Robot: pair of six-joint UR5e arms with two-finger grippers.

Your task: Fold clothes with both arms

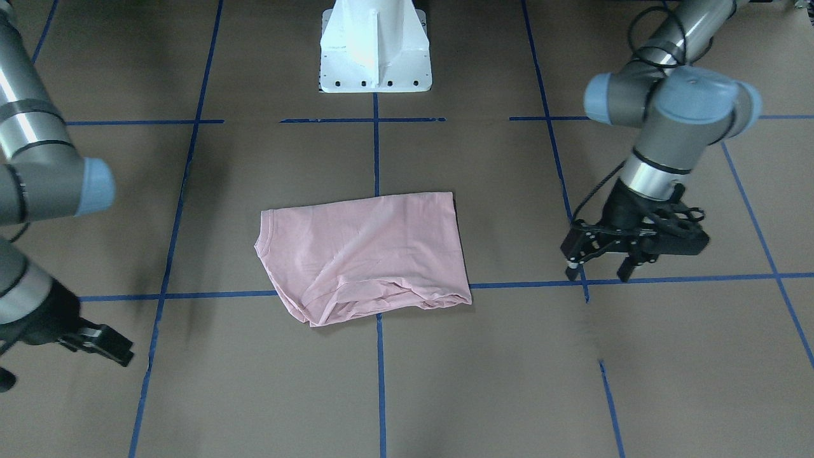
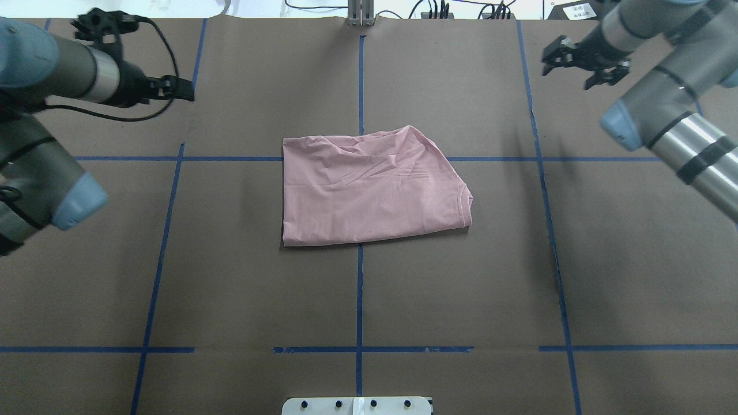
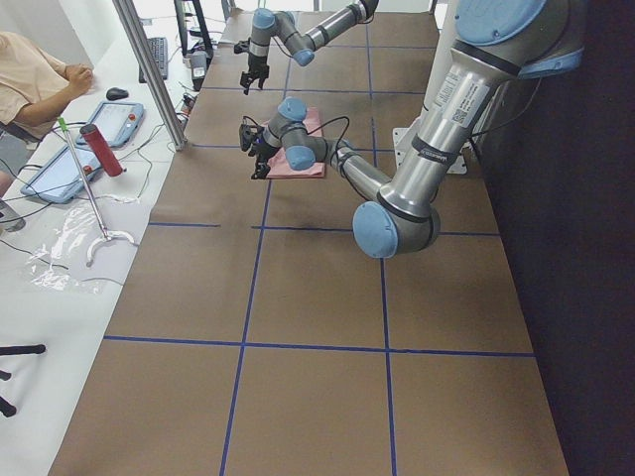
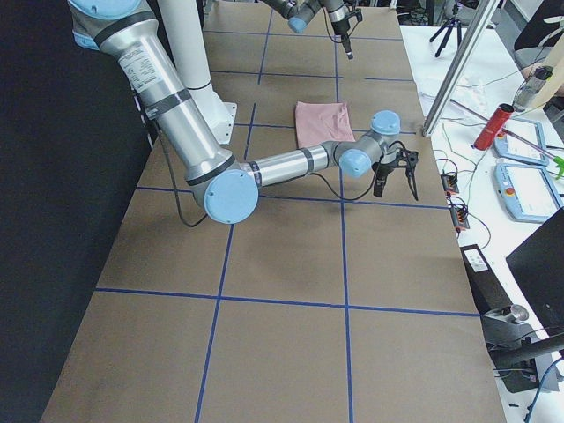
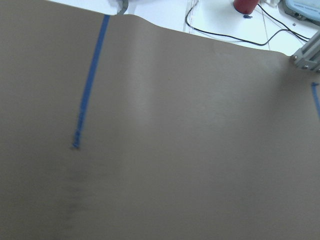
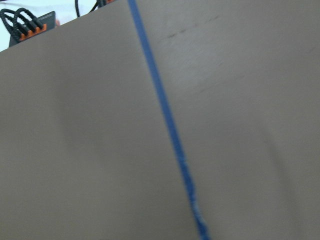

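T-shirt [image 1: 362, 254], pale pink and folded into a rough, wrinkled rectangle, lies at the middle of the brown desk [image 1: 509, 381], over a crossing of blue tape lines [image 1: 379, 381]. The left tool [image 1: 599, 272] hangs well apart on one side, fingers spread, gripping nothing. The right tool [image 2: 571, 72] hovers well apart on the other side, also spread and empty.

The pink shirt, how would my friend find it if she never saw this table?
Start at the big brown table crossed by blue tape lines. In its middle, straight out from the white pedestal base, lies the pink T-shirt, folded into a rumpled block. It is the only soft, pink thing there; all around it is flat brown surface.
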